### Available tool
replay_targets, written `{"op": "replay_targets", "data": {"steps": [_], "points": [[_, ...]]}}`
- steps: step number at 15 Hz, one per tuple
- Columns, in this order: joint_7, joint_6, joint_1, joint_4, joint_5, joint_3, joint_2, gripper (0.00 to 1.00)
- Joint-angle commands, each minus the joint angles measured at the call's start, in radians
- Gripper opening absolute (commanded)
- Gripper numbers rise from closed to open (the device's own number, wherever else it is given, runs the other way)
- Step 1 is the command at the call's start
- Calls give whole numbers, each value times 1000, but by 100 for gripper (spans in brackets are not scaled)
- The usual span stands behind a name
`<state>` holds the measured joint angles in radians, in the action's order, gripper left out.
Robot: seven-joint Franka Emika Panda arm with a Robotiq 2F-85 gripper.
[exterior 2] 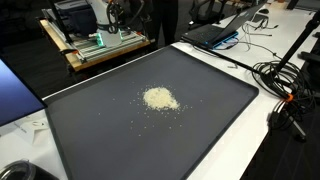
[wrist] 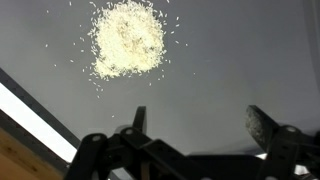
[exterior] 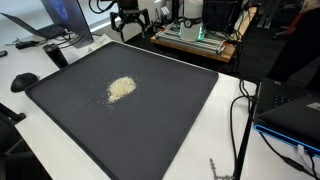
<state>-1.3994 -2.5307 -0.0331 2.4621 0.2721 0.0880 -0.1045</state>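
Item: grain pile (wrist: 127,40), loose, mid-mat (wrist: 240,60), at 11 o'clock from gripper (wrist: 200,125) in wrist view. Jaws spread wide, holding nothing. Risk: a low sweep would likely scatter stray grains outward.

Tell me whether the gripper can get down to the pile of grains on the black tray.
Probably yes: the open gripper hangs over the tray, with nothing between it and the pile.
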Motion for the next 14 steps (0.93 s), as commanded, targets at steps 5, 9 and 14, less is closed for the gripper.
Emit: {"op": "replay_targets", "data": {"steps": [5,9,14], "points": [[303,-52,-11,16,-22,15,-3,100],[371,-45,-9,-25,31,31,60,100],[523,-114,-15,-51,34,16,151,100]]}}
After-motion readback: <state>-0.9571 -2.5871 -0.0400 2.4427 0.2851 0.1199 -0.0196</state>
